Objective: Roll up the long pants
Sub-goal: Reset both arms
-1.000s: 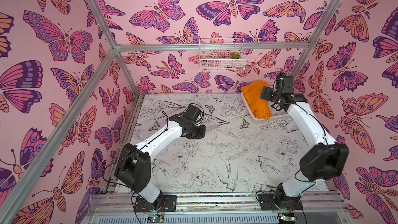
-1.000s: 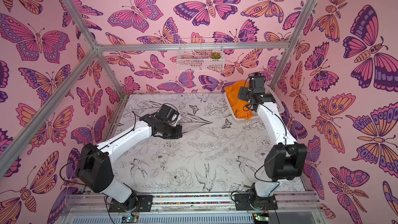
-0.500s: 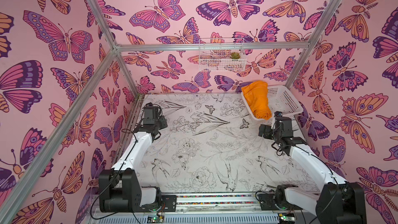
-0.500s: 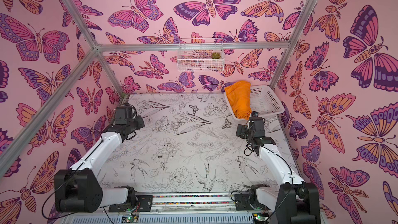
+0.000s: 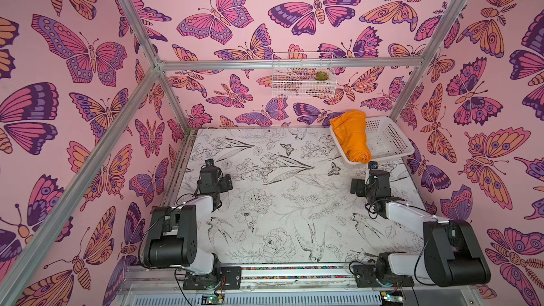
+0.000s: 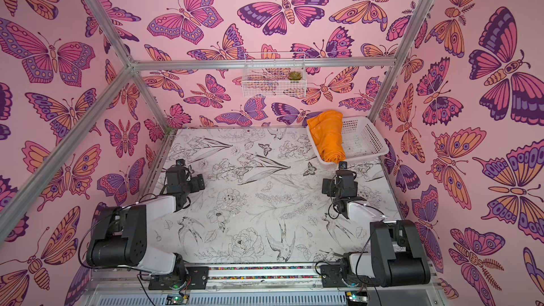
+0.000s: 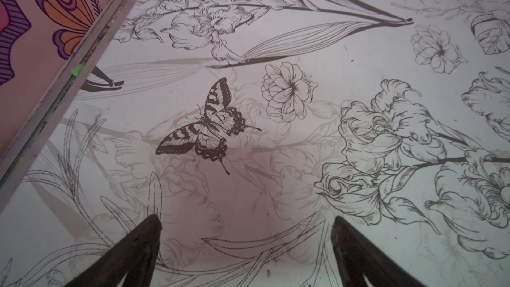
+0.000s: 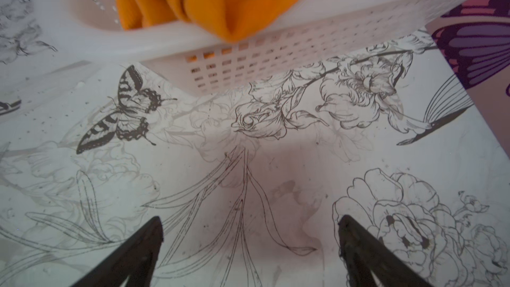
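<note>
With the rolled long pants stowed in the basket at the worktop's far right corner, the left end effector and right end effector are held wide open, empty.

Both top views look steeply down from high above the near edge of the desk and face the back wall. They are far enough off to take in both arms, with the basket at the upper right of the frame. The left wrist view sits close over the desk, looking past the left pincer towards a side wall. The right wrist view, equally close, looks past the right pincer at the basket and pants, which both top views also show.
</note>
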Tool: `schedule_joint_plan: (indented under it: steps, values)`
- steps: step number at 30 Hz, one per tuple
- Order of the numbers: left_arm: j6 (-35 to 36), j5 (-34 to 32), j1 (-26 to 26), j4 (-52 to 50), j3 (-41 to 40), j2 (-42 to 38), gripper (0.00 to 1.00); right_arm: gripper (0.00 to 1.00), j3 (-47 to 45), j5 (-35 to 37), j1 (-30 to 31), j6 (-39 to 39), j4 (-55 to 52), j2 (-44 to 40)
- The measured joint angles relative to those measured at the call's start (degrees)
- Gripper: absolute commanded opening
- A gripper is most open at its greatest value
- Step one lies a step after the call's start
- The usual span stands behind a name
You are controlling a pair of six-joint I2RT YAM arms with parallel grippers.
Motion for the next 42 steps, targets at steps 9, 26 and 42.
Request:
schedule_joint_plan:
  steps: [9, 26, 42]
  values:
    - [0.9, 0.5, 0.0, 21.2, -10.4, 1.0, 0.96, 0.99, -3.3, -0.2, -1.6, -1.2, 25.6, 8.6]
    - [0.9, 0.7, -2.7, 28.0, -10.5, 1.8, 0.96, 0.99, -5.0, -2.8, -1.7, -3.0, 29.7, 10.4]
    - [0.9, 0.7, -2.7, 28.2, -10.5, 1.9, 0.99, 0.99, -4.4, -3.1, -1.7, -3.2, 29.6, 10.4]
